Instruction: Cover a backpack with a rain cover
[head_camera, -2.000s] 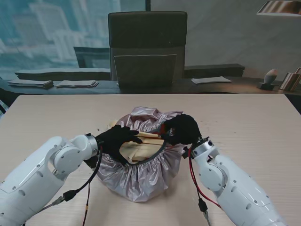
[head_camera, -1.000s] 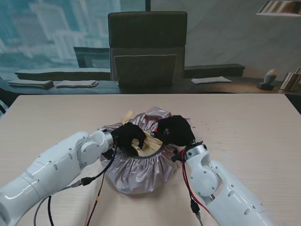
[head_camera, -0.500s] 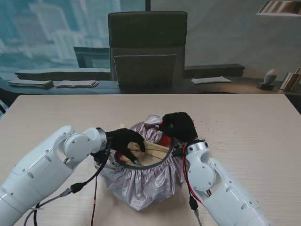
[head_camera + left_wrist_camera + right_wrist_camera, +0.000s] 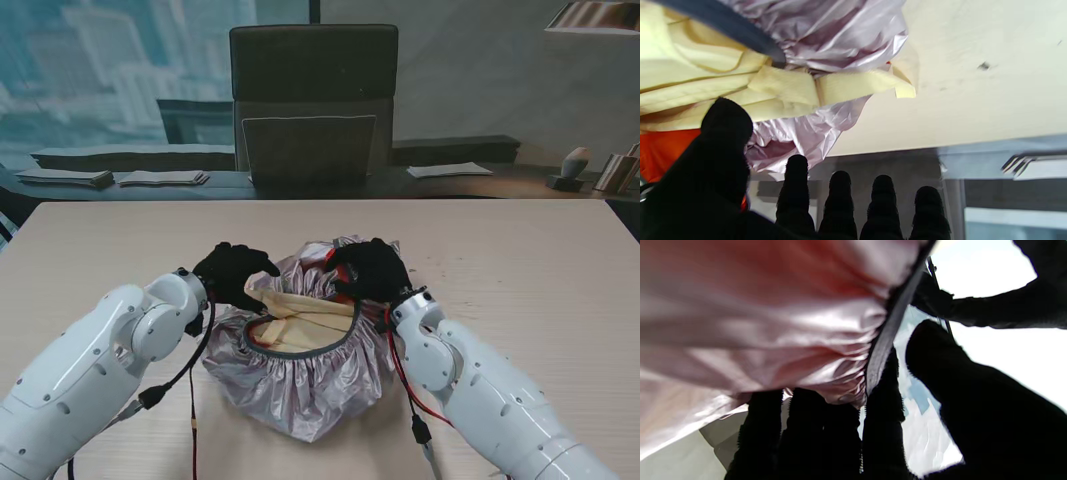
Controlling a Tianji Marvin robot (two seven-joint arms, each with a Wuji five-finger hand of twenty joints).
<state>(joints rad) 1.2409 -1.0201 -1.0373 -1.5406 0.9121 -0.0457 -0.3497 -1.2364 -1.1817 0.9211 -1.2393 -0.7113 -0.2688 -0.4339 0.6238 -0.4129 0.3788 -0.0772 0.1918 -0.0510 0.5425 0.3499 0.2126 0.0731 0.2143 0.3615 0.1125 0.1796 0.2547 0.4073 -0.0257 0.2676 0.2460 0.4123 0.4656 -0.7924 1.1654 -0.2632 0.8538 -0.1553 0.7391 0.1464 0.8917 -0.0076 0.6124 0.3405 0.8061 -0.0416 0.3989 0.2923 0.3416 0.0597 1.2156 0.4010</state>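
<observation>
The right hand (image 4: 372, 270), in a black glove, is opening at the far right part of the rain cover (image 4: 300, 385), at its dark elastic hem (image 4: 300, 352); in the right wrist view its fingers (image 4: 880, 413) curl around the gathered silver fabric (image 4: 756, 340) and the hem band (image 4: 888, 330), with the thumb (image 4: 940, 363) just beside the band. The left hand (image 4: 232, 275), also gloved in black, sits at the far left edge of the cover, its fingers bent over the fabric there. In the left wrist view the four fingers (image 4: 840, 200) are straight and apart and the thumb (image 4: 726, 123) lies against pale yellow cloth (image 4: 740, 90), but this hand holds nothing. Between the two hands the cover's opening faces up, a rough oval ringed by the dark hem, and inside it shows the pale yellow backpack (image 4: 300, 318) with its straps. A patch of orange-red (image 4: 660, 150) shows beside the yellow in the left wrist view. The silver cover puffs out in crinkled folds around the backpack on the side nearer to me. The bundle rests near the middle of a light wooden table (image 4: 520, 250). Farther from me, beyond the table's edge, stands a dark chair (image 4: 313, 100) at a dark desk with papers (image 4: 450, 170).
</observation>
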